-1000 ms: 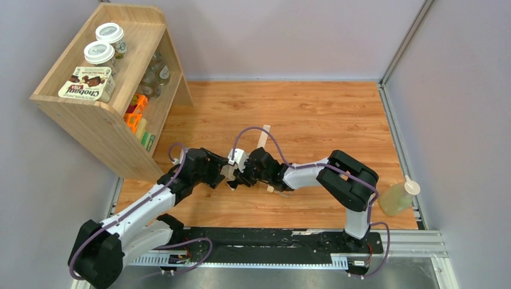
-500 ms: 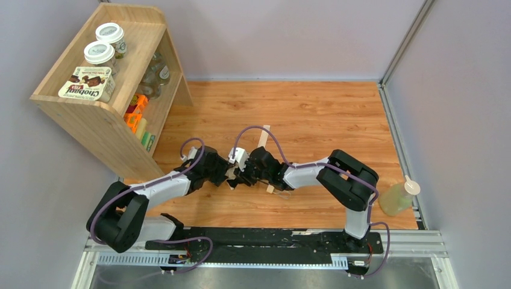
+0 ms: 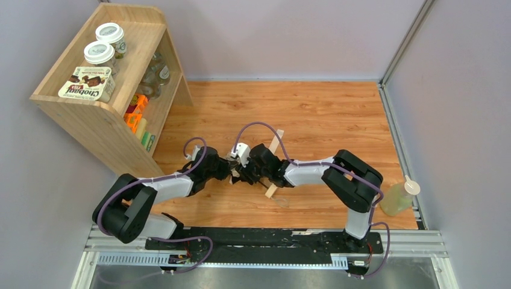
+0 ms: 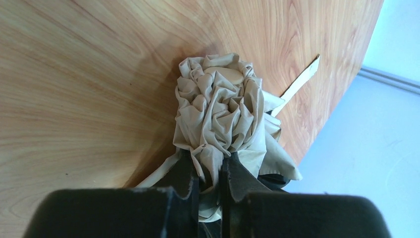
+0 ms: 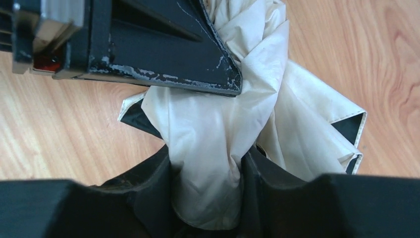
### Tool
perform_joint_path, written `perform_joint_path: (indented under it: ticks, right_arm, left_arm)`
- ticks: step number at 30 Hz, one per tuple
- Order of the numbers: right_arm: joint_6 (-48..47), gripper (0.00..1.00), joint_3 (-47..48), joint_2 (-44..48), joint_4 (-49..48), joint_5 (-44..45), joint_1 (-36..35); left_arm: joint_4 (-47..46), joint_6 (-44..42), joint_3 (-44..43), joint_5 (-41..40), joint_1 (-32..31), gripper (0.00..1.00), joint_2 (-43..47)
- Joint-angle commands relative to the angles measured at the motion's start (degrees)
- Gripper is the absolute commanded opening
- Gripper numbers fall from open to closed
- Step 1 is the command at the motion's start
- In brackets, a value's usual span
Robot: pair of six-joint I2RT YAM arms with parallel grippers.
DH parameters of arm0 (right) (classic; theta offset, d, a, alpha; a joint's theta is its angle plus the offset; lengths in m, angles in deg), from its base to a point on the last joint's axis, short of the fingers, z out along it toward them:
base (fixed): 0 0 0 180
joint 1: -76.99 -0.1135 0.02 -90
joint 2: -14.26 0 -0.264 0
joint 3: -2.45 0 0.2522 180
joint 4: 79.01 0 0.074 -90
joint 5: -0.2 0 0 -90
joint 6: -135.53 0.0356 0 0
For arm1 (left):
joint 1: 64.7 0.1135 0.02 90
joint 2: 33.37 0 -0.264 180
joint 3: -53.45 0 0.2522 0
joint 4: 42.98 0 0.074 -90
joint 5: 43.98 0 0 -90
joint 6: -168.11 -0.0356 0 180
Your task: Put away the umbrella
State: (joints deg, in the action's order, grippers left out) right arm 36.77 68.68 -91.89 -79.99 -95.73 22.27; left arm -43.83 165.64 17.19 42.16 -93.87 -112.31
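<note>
Umbrella position: you had the umbrella (image 4: 218, 106) on the wooden table (image 3: 313, 108), between the two arms, with its canopy loose and crumpled.
Left claw: the left gripper (image 4: 210, 168) was clenched on a thin fold of canopy cloth, and the bunched fabric sat just beyond its fingertips.
Right claw: the right gripper (image 5: 207, 163) was grasping a thicker twist of the same canopy from the opposite side, with the left claw just in front of it.
Long axis: from overhead, a pale narrow part ran from far to near under the right wrist, across the line joining your claws. You could not tell shaft from handle there.
Nearer arm: neither, since both already had hold of the cloth.
Shelf: the wooden shelf unit (image 3: 90, 114) stood well apart at far left, on your left arm's side.
Coming move: it probably depended on gathering the cloth along that axis.
</note>
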Motion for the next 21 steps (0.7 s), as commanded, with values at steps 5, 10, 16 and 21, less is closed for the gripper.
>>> perform_joint_path:
  ticks: [5, 10, 16, 21]
  right_arm:
    - [14.4, 0.80, 1.4, 10.3, 23.4, 5.9, -3.4]
    - [16.0, 0.99, 5.1, 13.1, 27.8, 21.1, -9.4]
    - [16.8, 0.99, 10.2, 6.1, 25.3, 35.3, -12.1]
    - [11.4, 0.90, 13.9, -0.7, 19.9, 37.8, -12.1]
  left_arm:
    - [23.4, -7.7, 1.1, -3.6, 0.0, 0.00, -1.3]
    - [25.6, -6.1, 0.1, -3.8, -1.5, 0.00, -0.6]
    - [26.1, -4.1, -0.1, -1.9, -2.3, 0.00, -0.5]
    - [27.6, -2.7, 0.2, -1.6, -2.9, 0.00, 1.8]
